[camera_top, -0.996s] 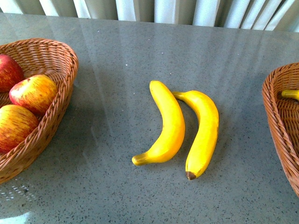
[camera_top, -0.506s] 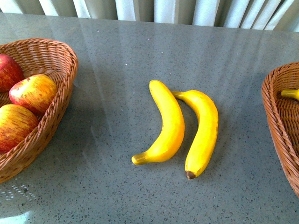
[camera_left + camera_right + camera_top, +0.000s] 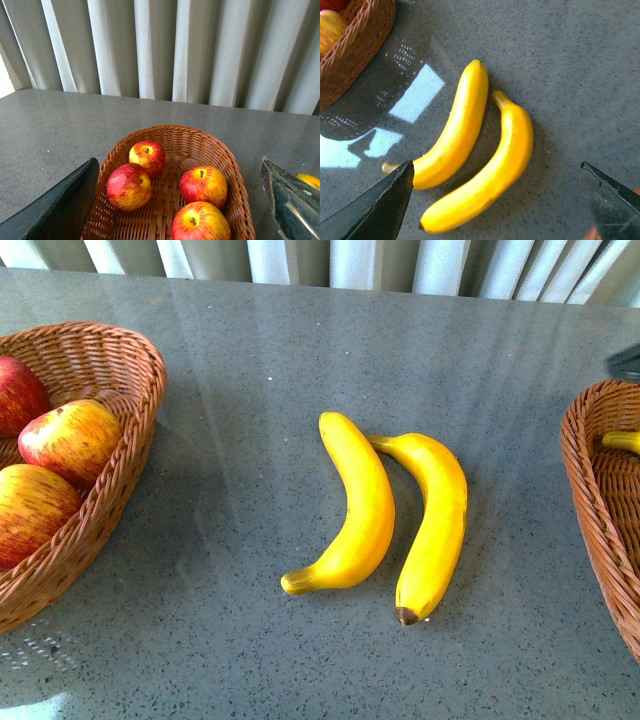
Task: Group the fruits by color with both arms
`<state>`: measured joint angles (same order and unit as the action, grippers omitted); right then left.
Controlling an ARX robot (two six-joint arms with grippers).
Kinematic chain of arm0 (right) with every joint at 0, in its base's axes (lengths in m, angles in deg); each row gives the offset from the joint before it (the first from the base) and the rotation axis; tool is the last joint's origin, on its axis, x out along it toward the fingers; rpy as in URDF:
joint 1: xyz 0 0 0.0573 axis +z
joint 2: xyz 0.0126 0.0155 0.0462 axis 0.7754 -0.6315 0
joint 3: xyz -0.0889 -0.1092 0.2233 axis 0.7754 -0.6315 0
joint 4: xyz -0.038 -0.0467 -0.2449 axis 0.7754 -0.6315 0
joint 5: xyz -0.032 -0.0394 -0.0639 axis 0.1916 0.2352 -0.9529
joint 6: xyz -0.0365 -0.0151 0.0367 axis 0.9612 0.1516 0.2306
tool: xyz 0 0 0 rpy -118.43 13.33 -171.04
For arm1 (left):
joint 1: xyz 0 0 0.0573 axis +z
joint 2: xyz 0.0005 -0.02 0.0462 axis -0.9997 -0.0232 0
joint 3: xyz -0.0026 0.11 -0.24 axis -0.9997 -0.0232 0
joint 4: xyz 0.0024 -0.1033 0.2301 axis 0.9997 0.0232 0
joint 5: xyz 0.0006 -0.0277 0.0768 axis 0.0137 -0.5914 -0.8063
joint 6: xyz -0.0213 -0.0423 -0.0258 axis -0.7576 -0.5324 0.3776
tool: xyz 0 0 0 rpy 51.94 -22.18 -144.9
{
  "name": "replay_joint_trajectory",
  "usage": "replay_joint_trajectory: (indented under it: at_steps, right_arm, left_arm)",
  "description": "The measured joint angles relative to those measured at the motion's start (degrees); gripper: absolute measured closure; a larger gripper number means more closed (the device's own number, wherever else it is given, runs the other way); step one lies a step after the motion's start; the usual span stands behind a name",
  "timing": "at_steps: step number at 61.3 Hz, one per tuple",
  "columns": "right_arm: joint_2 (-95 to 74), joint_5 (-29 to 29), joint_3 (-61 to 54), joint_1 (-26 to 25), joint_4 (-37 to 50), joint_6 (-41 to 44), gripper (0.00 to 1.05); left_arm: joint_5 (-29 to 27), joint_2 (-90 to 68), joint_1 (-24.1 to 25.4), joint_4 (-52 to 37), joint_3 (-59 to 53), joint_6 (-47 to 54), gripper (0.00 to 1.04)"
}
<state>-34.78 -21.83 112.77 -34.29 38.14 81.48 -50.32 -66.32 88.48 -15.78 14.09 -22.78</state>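
I have two loose bananas near the middle of the bench (image 3: 250,660), lying side by side and curving the same way. The left banana (image 3: 362,505) has its stem toward the near edge. The right banana (image 3: 435,530) has its brown tip toward the near edge, and its stem touches the left one's flank. The left basket (image 3: 130,440) sits at the left edge. The front view shows three apples in it, but the left wrist view shows four: apple one (image 3: 147,156), apple two (image 3: 128,186), apple three (image 3: 203,185) and apple four (image 3: 200,223). The right basket (image 3: 590,470) sits at the right edge, with one banana end (image 3: 622,441) showing inside. My left gripper (image 3: 178,160) is on the near side of the apple basket, facing it, with its fingers spread wide and nothing between them. My right gripper (image 3: 496,163) is off to the right, pointed toward the two loose bananas, fingers equally wide apart and touching neither. A dark shape (image 3: 627,361) juts in at the right edge of the front view; I cannot tell what it is.
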Motion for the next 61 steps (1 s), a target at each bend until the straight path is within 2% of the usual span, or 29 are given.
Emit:
replay_joint_trajectory:
  at_steps: [9,19,34,61]
  right_arm:
    - [-7.6,-4.7,3.0,6.6,1.7,-2.4,0.09]
    - [-14.5,-7.2,6.7,10.8,2.2,-4.9,0.09]
    - [-21.5,-11.4,13.1,11.6,0.4,-8.1,0.09]
    - [-28.6,-13.2,18.2,13.9,-1.9,-11.2,0.09]
  left_arm:
    - [0.0,0.0,0.0,0.0,0.0,0.0,0.09]
    - [0.0,0.0,0.0,0.0,0.0,0.0,0.09]
    - [0.0,0.0,0.0,0.0,0.0,0.0,0.09]
    - [0.0,0.0,0.0,0.0,0.0,0.0,0.09]
